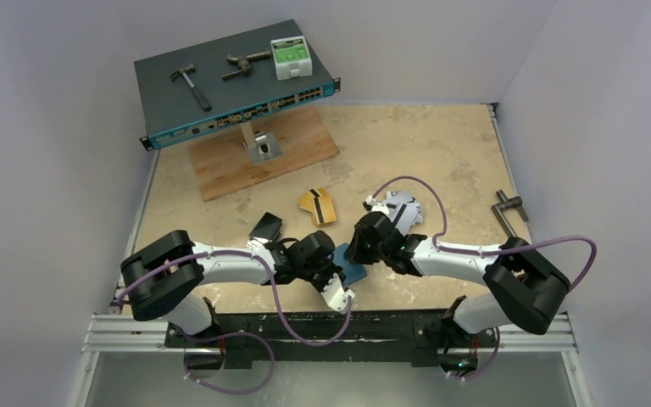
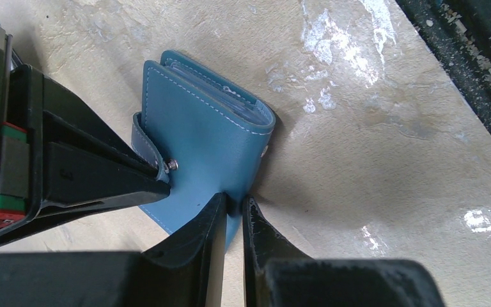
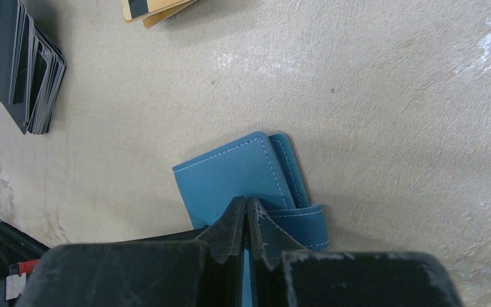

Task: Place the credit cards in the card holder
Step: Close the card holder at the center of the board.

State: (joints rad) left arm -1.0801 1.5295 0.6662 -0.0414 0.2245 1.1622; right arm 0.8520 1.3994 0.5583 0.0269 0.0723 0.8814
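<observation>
The teal card holder (image 1: 358, 273) (image 2: 204, 128) (image 3: 230, 173) lies folded on the table between both arms. My left gripper (image 2: 233, 201) (image 1: 339, 275) is shut on the near edge of its cover. My right gripper (image 3: 246, 204) (image 1: 358, 254) is shut on its strap, by the silver snap (image 2: 172, 165). The right gripper also shows as the black fingers (image 2: 102, 179) at the left of the left wrist view. Of the credit cards, the gold-orange ones (image 1: 318, 206) (image 3: 153, 7) and the silver-grey ones (image 1: 403, 208) lie farther back, and a black stack (image 1: 264, 227) (image 3: 19, 64) sits to the left.
A dark network switch (image 1: 229, 85) on a stand over a wooden board (image 1: 263, 157) fills the back left. It carries a hammer (image 1: 191, 85), a metal tool (image 1: 246, 64) and a white-green box (image 1: 291, 57). A metal handle (image 1: 509, 212) lies by the right wall.
</observation>
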